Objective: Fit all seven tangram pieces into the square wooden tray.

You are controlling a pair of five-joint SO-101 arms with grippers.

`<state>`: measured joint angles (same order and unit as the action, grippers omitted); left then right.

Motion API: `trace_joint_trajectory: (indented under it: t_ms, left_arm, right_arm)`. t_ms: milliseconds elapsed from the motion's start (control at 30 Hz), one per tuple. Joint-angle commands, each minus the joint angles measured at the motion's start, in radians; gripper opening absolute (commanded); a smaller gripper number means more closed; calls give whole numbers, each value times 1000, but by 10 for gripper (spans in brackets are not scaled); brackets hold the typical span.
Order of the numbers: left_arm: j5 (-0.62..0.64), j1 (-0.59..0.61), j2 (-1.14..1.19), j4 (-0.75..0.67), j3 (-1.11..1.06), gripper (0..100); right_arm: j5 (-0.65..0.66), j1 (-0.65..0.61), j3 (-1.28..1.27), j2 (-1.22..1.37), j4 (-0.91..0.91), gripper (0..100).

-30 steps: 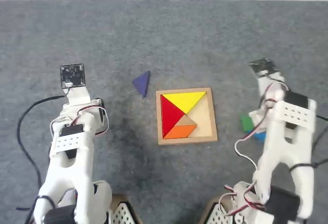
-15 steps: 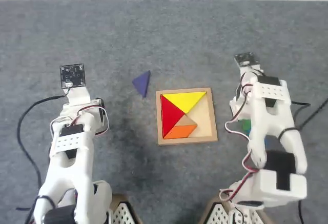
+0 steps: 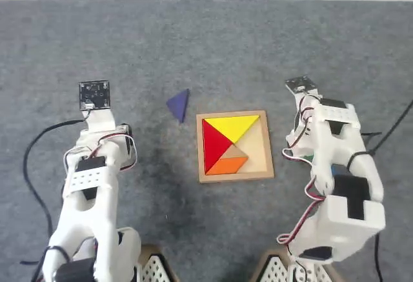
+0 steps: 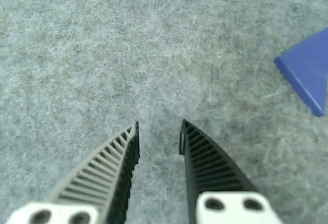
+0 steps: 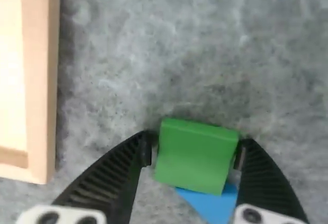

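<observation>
The square wooden tray [image 3: 266, 148] lies mid-table and holds a yellow triangle [image 3: 231, 127], a red triangle [image 3: 214, 145] and an orange piece [image 3: 227, 164]. A dark blue triangle [image 3: 179, 104] lies on the carpet to the tray's upper left, also at the edge of the left wrist view [image 4: 307, 75]. My left gripper [image 4: 159, 128] is open over bare carpet, short of that triangle. My right gripper [image 5: 193, 151] is open just right of the tray [image 5: 43, 80]. Its fingers straddle a green piece [image 5: 195, 155] that lies partly on a light blue piece [image 5: 210, 206].
Grey carpet covers the whole table. The right arm [image 3: 335, 146] stands close along the tray's right edge. The left arm [image 3: 90, 166] is well to the tray's left. Cables trail beside both arm bases.
The right arm has swung left toward the tray and come down over the green piece. The left arm has barely shifted.
</observation>
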<state>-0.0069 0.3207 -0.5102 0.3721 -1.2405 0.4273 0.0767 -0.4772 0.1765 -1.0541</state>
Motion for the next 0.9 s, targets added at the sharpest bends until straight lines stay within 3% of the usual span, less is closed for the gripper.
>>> trace_joint_trajectory:
  t_ms: [0,267,533,867]
  left_arm:
    - [-12,-6,2,-25,7,123]
    - [-14,-6,2,-25,7,123]
    - [-14,-6,2,-25,7,123]
    - [-15,-6,2,-25,7,123]
  right_arm:
    - [12,15,31,-7,54,206]
    - [11,-25,31,-139,50,155]
    - [-8,-177,37,-303,-5,157]
    - [5,-404,198,-166,-8,158]
